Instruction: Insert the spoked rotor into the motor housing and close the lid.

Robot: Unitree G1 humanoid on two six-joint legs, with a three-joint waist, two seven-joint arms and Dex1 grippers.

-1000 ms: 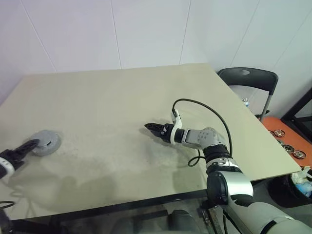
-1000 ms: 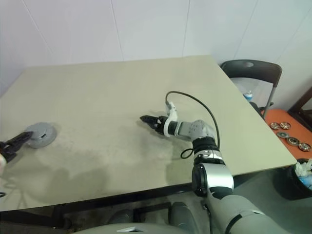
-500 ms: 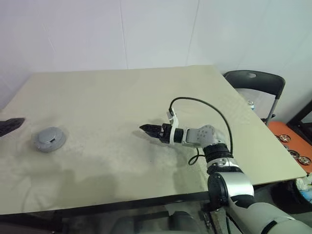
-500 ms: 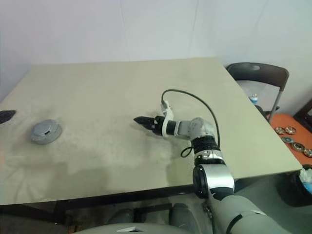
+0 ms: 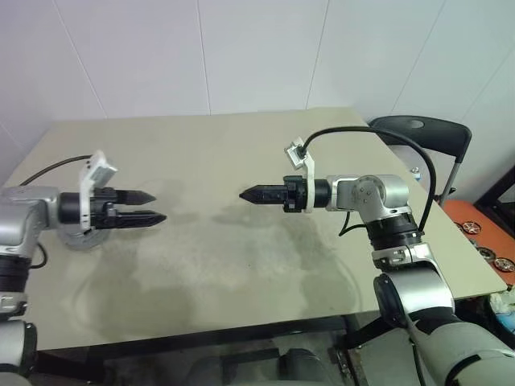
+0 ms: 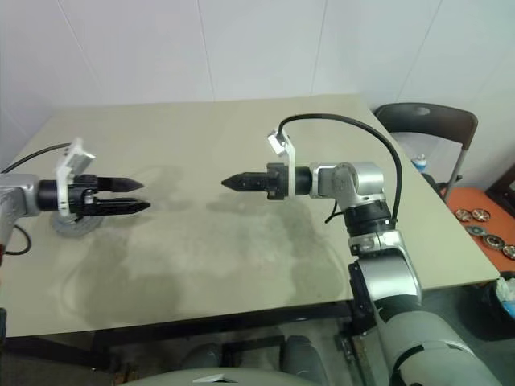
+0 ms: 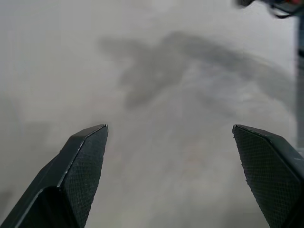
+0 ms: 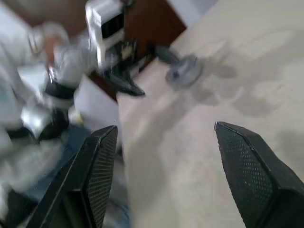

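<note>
The lid (image 6: 71, 223) lies beneath the open left gripper (image 6: 137, 195).

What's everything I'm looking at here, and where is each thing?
table: one, beige, fills the middle.
closed motor housing: one, grey, round, at the table's left edge, partly behind the left gripper.
chair: one, dark, past the table's far right corner.
orange tray: one, on the floor at right, holding small round parts.
left gripper: one, black fingers, open, empty, above the table.
right gripper: one, black fingers, open, empty, pointing left.
</note>
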